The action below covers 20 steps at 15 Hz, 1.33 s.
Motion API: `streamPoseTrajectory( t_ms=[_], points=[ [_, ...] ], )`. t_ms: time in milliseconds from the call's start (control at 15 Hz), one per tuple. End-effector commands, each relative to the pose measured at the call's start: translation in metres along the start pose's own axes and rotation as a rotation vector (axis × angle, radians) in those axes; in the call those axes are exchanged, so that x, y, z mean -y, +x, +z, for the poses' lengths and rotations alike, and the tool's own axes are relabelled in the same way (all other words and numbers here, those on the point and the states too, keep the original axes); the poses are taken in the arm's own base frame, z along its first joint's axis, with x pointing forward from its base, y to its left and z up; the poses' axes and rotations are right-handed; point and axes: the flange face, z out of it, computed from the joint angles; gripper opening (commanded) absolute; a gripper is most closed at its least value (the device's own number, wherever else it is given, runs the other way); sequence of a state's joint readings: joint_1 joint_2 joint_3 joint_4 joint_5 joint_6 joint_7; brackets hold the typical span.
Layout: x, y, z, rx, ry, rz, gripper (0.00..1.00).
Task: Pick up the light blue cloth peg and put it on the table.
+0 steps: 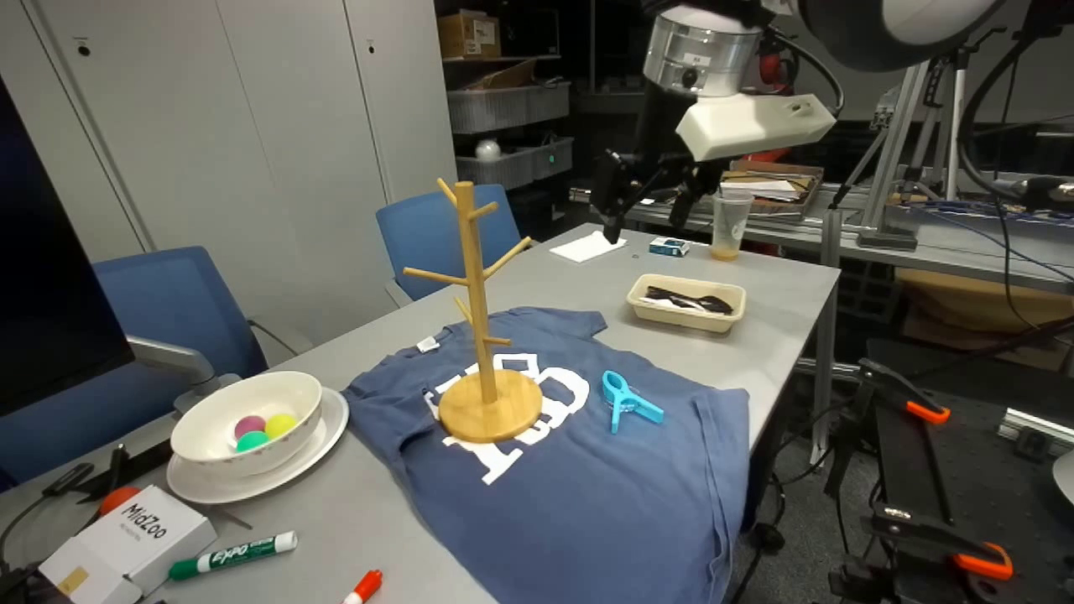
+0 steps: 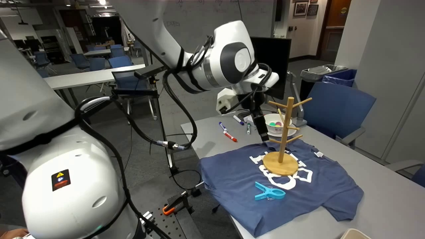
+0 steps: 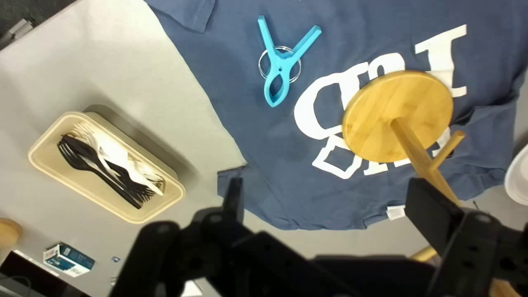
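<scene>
The light blue peg (image 1: 625, 401) lay flat on the dark blue shirt (image 1: 570, 503), which was spread over the grey tabletop (image 1: 394, 520). In an exterior view it was to the right of the wooden stand (image 1: 479, 327), with its two legs (image 1: 648, 410) splayed toward the near right. The stand rose upright from the shirt, its round base (image 1: 466, 411) covering part of the white lettering (image 3: 304, 115). The gripper (image 3: 330, 202) hung in the air over the tabletop, well apart from both peg and stand, and its fingers (image 3: 431, 212) were wide apart.

Beyond the shirt, on the far part of the tabletop, sat a beige tub (image 1: 680, 320) of black and white cutlery (image 3: 78, 152). Toward the far edge stood a clear cup (image 1: 730, 222) with a little amber liquid (image 1: 724, 252) at the bottom, then, to its left, a small blue and white box (image 1: 669, 247), and left of that a white sheet (image 1: 586, 248).

On the left in an exterior view, a white bowl (image 1: 210, 424) holding three balls (image 1: 249, 425), purple, yellow and green, stood on a plate (image 1: 334, 419). Nearer than the plate, a green marker (image 1: 235, 555) lay just beside a white carton (image 1: 138, 533), and to its right lay a red marker (image 1: 362, 585).
</scene>
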<state>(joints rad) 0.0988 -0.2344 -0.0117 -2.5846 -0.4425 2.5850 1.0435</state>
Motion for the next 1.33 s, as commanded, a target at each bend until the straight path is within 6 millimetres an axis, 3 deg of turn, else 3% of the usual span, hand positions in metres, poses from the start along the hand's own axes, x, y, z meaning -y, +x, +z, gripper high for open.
streamPoseTrajectory(
  t_ms=[0, 133, 200, 400, 1267],
  points=[
    [-0.01, -0.02, -0.039, -0.058, 0.033, -0.021, 1.0],
    [-0.014, -0.03, -0.053, -0.082, 0.049, -0.03, 1.0],
    [0.0, -0.018, -0.037, -0.057, 0.042, -0.022, 1.0],
    [-0.006, -0.028, -0.049, -0.081, 0.052, -0.027, 1.0],
    [-0.009, -0.03, -0.048, -0.081, 0.049, -0.026, 1.0]
  ],
)
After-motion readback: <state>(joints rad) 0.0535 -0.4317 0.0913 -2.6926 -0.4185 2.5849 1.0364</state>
